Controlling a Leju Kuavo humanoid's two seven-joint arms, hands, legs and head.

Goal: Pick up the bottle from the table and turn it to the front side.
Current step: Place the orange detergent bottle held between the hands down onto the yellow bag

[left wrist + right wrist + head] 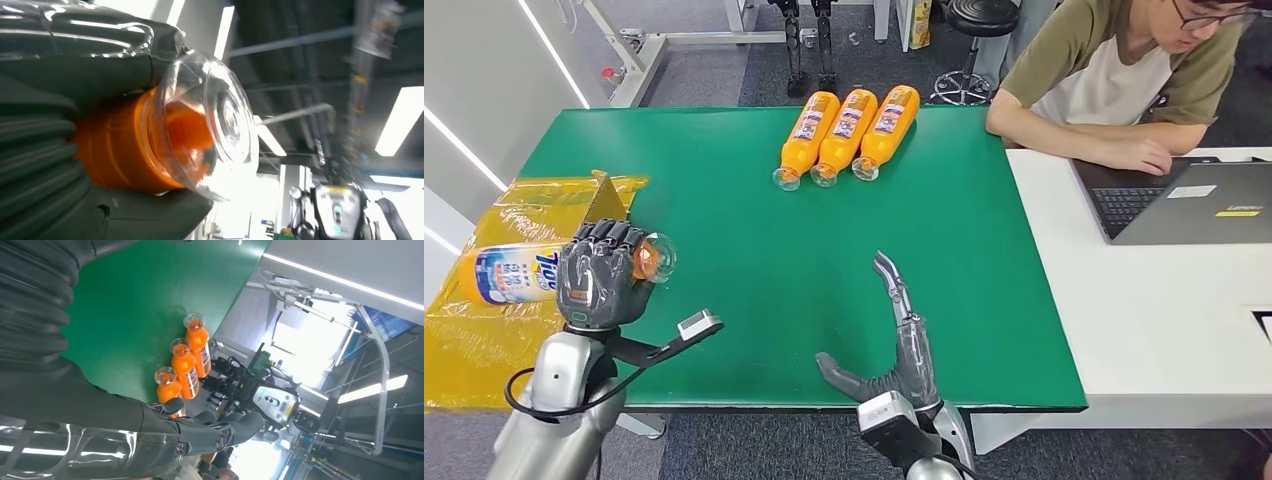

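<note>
My left hand (602, 272) grips an orange bottle (509, 272) with a white and blue label, held on its side above the table's left edge. Its clear cap (652, 257) points right, toward the table's middle. In the left wrist view the bottle's orange neck (120, 150) and clear cap (215, 125) stick out of my fingers. My right hand (899, 340) hovers open over the green table (754, 250) near its front edge, fingers straight and thumb spread. The right wrist view shows that hand (150, 440) holding nothing.
Three orange bottles (849, 132) lie side by side at the table's far middle, also seen in the right wrist view (185, 365). A yellow plastic bag (484, 330) lies at the left. A person (1124, 80) leans by a laptop (1184, 200) on the white table at right.
</note>
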